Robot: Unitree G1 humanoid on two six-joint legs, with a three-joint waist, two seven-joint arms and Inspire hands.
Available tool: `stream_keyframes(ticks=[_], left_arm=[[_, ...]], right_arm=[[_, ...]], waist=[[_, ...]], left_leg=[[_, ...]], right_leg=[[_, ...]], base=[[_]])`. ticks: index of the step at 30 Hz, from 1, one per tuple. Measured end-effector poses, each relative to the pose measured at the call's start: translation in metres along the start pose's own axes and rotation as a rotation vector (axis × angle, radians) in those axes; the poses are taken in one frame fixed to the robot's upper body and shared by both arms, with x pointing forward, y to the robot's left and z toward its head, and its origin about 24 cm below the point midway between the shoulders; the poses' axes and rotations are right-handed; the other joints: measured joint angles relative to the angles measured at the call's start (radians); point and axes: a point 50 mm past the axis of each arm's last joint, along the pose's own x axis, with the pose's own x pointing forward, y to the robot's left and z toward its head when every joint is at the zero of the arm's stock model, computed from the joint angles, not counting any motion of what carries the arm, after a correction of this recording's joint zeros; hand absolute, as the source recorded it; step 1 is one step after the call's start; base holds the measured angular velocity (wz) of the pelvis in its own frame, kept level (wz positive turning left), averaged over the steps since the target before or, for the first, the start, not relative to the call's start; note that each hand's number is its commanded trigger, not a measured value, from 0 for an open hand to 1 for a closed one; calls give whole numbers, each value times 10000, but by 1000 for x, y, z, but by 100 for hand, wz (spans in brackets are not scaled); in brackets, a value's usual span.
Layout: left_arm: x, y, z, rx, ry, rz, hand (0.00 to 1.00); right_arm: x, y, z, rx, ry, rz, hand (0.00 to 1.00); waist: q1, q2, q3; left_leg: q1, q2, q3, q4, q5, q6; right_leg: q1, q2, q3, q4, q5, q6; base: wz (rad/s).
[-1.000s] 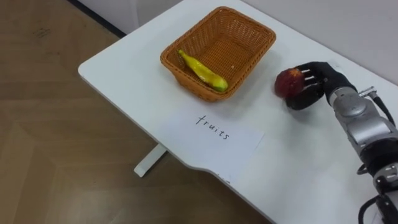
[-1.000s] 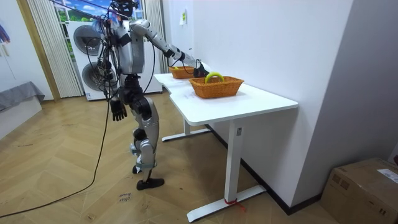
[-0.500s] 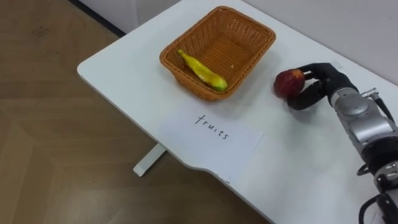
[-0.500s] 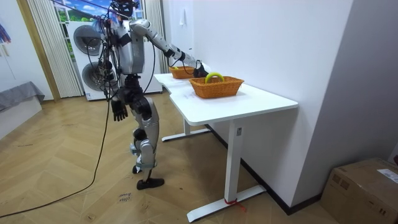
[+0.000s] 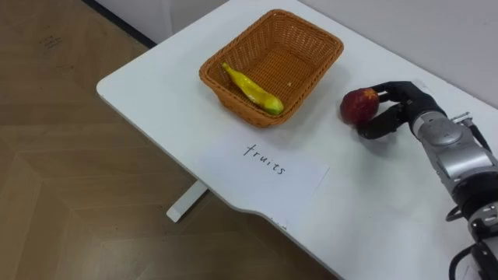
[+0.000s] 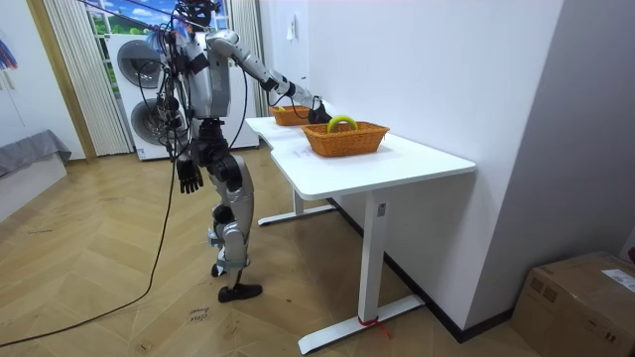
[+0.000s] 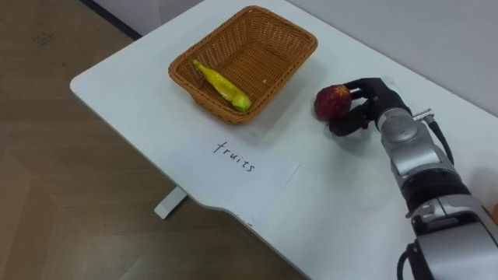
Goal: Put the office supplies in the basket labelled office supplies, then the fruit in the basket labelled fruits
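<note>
- Right hand [image 5: 401, 105] has its fingers curled round the apple [image 5: 358, 105], at 4 o'clock of the fruit basket [image 5: 292, 54].
- Over the last second the apple has edged basketward; deposit judged pending.
- Left hand [image 6: 189, 177] hangs idle; it is open.

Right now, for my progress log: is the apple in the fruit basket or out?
Out. The apple is beside the basket, with the right hand curled round it. The basket holds a banana.

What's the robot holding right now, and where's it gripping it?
The right hand holds the apple, fingers curled round its right side and top. The left hand hangs beside the robot's hip.
</note>
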Motion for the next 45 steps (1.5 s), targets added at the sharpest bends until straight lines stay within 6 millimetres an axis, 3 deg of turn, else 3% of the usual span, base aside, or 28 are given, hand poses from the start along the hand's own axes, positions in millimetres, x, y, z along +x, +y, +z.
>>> stream_keyframes(ticks=[5,12,15,18,20,24,29,35,40,45], left_arm=[[-1,2,-7,-105,181,65,0],[-1,4,-11,-217,281,98,0],[-2,4,-15,-269,369,121,0],[-2,4,-15,-262,370,126,0],[-3,4,-17,-262,394,123,0],[-4,4,-22,-429,540,163,0],[-4,9,-22,-513,509,364,0],[-4,10,-23,-530,541,421,0],[-5,10,-26,-553,567,477,0],[-6,9,-30,-555,704,427,0]], right_arm=[[-2,3,-8,159,183,139,100],[-3,6,-17,29,377,253,100],[-4,8,-8,105,-35,381,100],[-4,8,1,19,-409,386,100],[-5,7,11,13,-871,371,100],[-10,8,35,-109,-1937,378,100],[-13,9,44,-118,-2326,417,100],[-17,9,58,-178,-2860,434,100],[-25,7,76,-564,-3654,448,100],[-27,7,80,-582,-3791,457,100]], waist=[[-50,12,-26],[-167,167,-135],[-300,256,-209],[-390,272,-221],[-545,227,-272],[-679,201,-289],[-692,90,-324],[-697,-73,-254],[-565,-117,-264],[-492,-136,-247]], left_leg=[[261,-4,12,-26,-20,24],[663,1,70,-156,-15,28],[721,22,236,-182,-12,27],[803,20,246,-187,-6,29],[818,-3,239,-185,-4,34],[838,-18,234,-172,10,54],[969,-32,190,-291,34,59],[983,-42,145,-356,30,61],[1042,-43,140,-433,20,74],[1179,-55,-26,-441,13,60]], right_leg=[[258,-15,-36,-10,-4,13],[585,-44,-27,-21,-10,30],[607,-43,39,-19,-11,31],[680,-47,60,-8,-12,31],[711,-54,51,-17,-20,40],[745,-67,82,-39,-47,69],[878,-35,171,-179,-47,89],[866,-37,202,-182,-77,111],[893,-45,229,-184,-77,116],[1073,-26,229,-188,-81,124]], base=[[0],[-2],[-9],[-3],[4],[0],[3],[0],[1],[9]])
